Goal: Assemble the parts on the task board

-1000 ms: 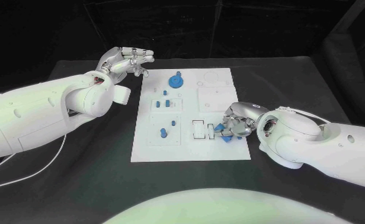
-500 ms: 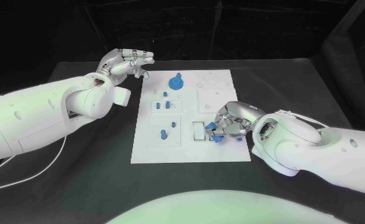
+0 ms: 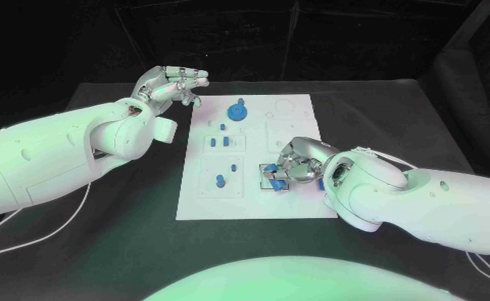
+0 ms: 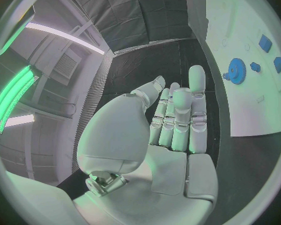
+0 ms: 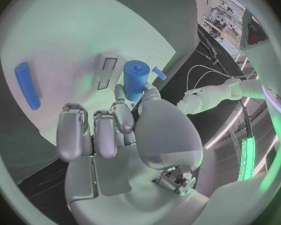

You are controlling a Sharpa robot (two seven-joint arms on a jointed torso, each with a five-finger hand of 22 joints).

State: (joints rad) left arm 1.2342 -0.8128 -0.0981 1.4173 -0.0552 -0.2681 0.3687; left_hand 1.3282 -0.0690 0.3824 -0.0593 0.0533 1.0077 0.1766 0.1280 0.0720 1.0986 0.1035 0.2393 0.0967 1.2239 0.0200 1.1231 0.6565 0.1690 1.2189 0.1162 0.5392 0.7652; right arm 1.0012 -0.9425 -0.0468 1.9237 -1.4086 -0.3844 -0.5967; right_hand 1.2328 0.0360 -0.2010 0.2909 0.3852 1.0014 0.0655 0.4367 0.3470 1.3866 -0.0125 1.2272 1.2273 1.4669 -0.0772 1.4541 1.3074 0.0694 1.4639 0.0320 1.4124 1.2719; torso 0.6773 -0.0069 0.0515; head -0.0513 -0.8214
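Pinching blue cylinder (image 5: 136, 80), right hand (image 3: 293, 166), seemingly over task board (image 3: 194, 198)

Head camera looks down on the task board (image 3: 255, 152); both close wrist cameras share it.

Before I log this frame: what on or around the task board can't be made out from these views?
- Head view: the right hand covers the slots under it on the task board; whether the blue cylinder touches the board is unclear.
- Head view: the small blue parts are too small to make out their fine details.
- Left wrist view: the frame edge cuts off the board beyond the blue gear.
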